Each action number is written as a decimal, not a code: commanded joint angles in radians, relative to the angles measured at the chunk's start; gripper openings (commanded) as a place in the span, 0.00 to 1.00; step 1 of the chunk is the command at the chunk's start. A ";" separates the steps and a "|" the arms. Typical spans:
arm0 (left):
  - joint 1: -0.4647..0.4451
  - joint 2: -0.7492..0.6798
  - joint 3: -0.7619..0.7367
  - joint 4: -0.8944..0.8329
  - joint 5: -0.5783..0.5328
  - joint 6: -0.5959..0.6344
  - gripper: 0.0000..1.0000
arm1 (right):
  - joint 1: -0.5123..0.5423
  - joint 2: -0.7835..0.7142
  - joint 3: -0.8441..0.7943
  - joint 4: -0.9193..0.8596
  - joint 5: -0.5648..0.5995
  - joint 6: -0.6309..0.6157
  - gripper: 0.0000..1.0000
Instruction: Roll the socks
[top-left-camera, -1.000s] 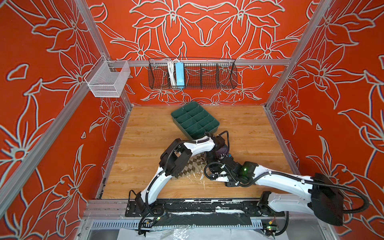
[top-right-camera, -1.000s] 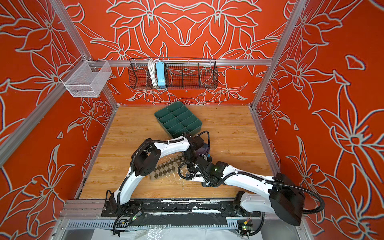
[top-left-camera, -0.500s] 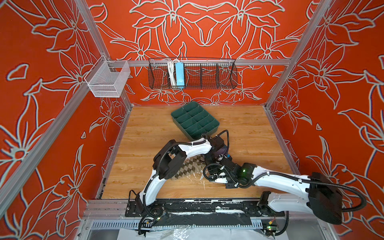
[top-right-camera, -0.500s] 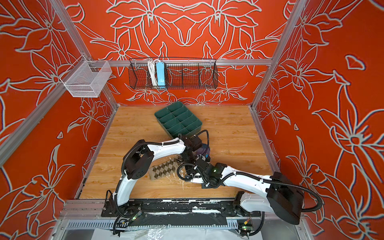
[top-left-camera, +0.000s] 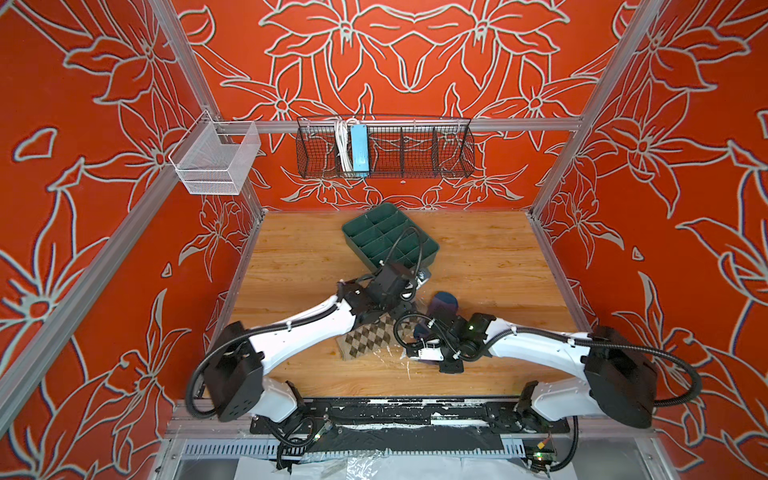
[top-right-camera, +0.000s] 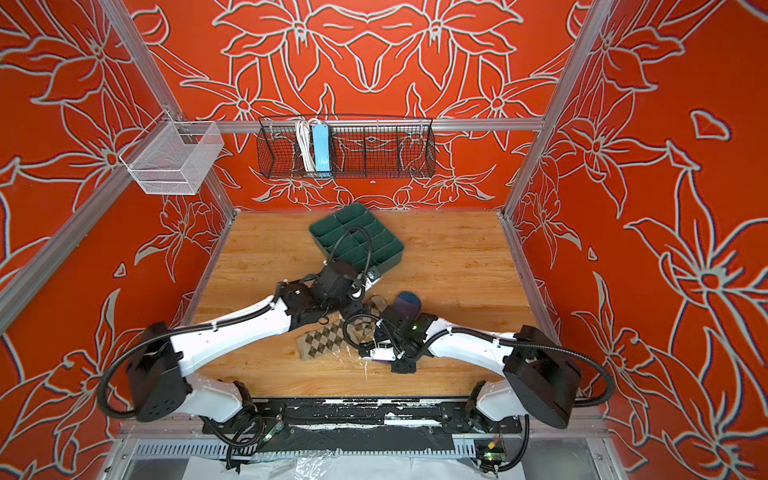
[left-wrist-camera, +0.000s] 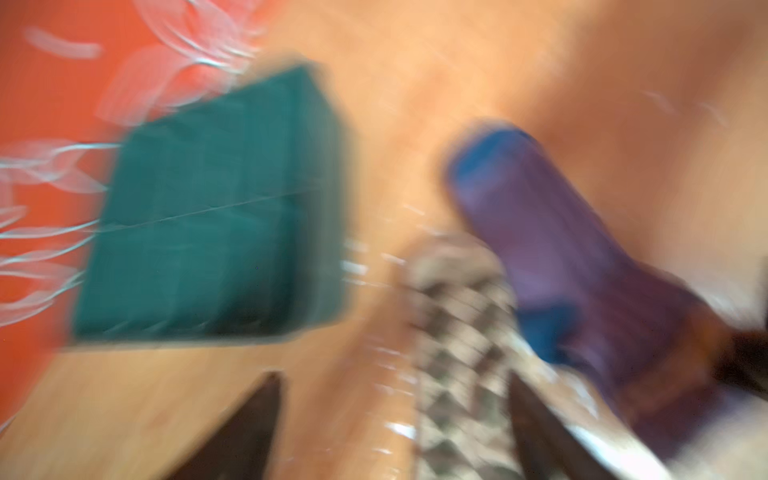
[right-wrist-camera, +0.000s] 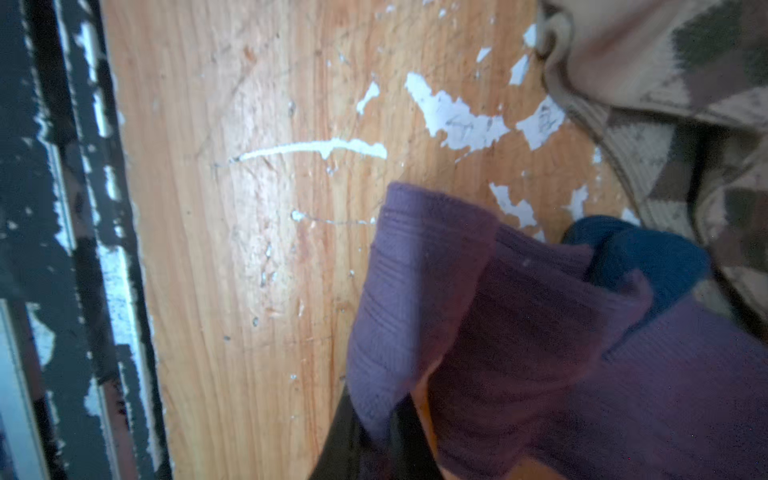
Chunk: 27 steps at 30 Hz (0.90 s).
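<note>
Near the front middle of the surface (top-left-camera: 498, 266), the purple sock (top-left-camera: 441, 306) lies with its long axis running from the blue toe (top-right-camera: 408, 299), which points away from the robot's base, back to the cuff end at the front. That cuff end is pinched in the right jaws, which are pressed together on a bunched fold (right-wrist-camera: 415, 311) of purple fabric in the right wrist view. Just to its left lies the argyle sock (top-left-camera: 368, 341), flat, its long axis slanting from the front left toward the purple toe, so the two converge. They touch or overlap where they meet, and I cannot tell which is on top. The left jaws hover over the far end of the argyle sock, spread wide and gripping nothing, with the patterned strip running between them in the blurred left wrist view. The right arm (top-left-camera: 540, 345) is the one placed to start a roll. As I judge it, the move turns on carrying the pinched cuff over toward the toe, along that axis and away from the base, while the left arm (top-left-camera: 307, 328) is nearer the argyle sock. Beyond both, well apart, sits the green tray (left-wrist-camera: 208, 232).
</note>
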 joint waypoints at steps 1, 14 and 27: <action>0.025 -0.150 -0.091 0.214 -0.240 0.007 0.97 | -0.023 0.107 0.050 -0.098 -0.158 0.017 0.00; -0.008 -0.791 -0.247 -0.199 0.283 0.254 0.98 | -0.126 0.332 0.210 -0.190 -0.270 0.085 0.03; -0.493 -0.412 -0.548 0.175 -0.106 0.563 0.96 | -0.204 0.437 0.272 -0.290 -0.374 0.012 0.04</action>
